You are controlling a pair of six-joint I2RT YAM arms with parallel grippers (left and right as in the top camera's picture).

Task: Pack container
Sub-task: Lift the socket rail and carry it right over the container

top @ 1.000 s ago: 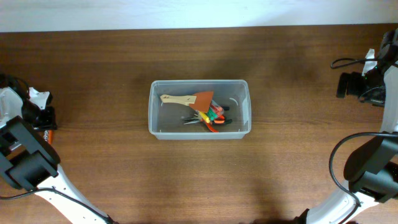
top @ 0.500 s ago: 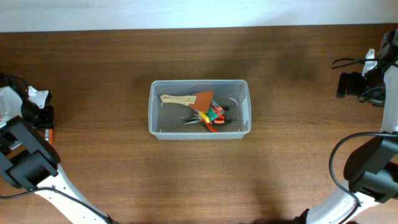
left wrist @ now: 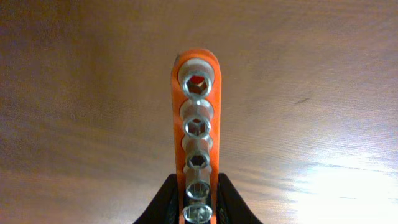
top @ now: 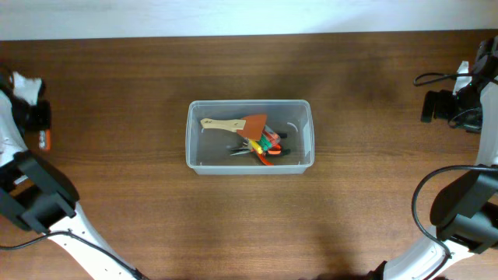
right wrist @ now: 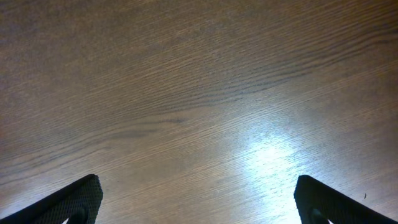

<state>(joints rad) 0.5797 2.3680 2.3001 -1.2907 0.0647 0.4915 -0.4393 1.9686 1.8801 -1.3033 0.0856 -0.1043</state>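
The container is a grey rectangular tub at the middle of the table. It holds a wooden-handled scraper and several small tools with coloured handles. At the far left edge my left gripper is shut on an orange socket rail. In the left wrist view the rail carries a row of steel sockets, and it runs out between the black fingers of my left gripper above the wood. My right gripper is at the far right edge, open over bare table.
The brown wooden table stretches on all sides of the tub. A pale wall strip runs along the far edge. Black cables loop beside the right arm.
My left gripper has closed on the orange socket rail and moved toward the table's far side with it. The right arm and the tub have not moved.
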